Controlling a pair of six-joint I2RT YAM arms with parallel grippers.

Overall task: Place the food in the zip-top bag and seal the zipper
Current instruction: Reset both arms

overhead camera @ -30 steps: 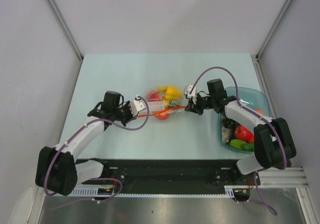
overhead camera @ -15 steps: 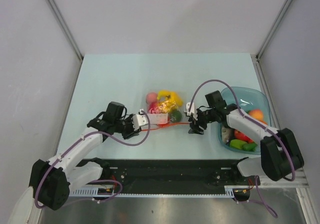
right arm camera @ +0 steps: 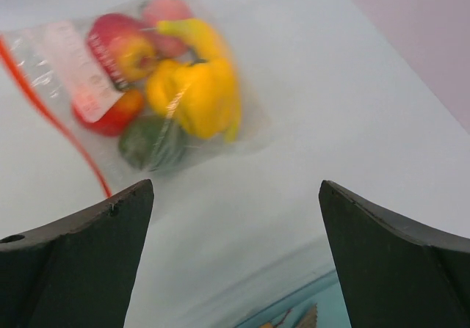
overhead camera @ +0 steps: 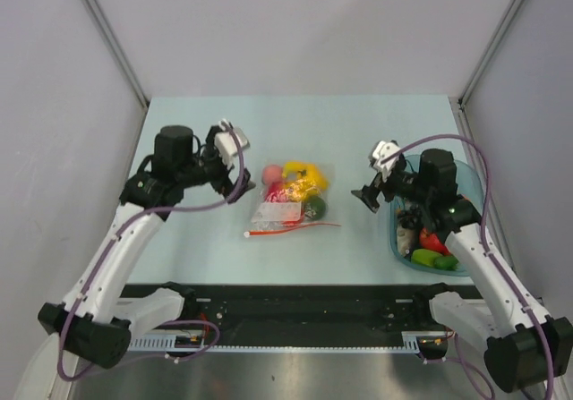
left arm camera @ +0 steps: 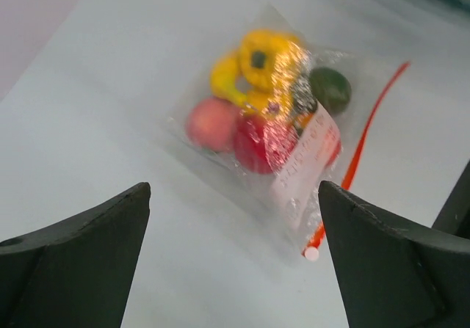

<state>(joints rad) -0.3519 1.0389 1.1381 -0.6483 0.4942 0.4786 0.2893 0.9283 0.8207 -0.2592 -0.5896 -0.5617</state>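
The zip-top bag (overhead camera: 288,201) lies flat on the table (overhead camera: 197,123) between the arms, with a yellow pepper (left arm camera: 261,60), peach (left arm camera: 213,122), tomato (left arm camera: 261,144) and green piece (left arm camera: 329,89) inside and its zipper (overhead camera: 295,228) along the near edge, while the left gripper (left arm camera: 233,192) and right gripper (right arm camera: 235,188) hover clear of it, jaws wide, holding nothing.

Pale blue table (overhead camera: 358,131), grey walls (overhead camera: 304,24)
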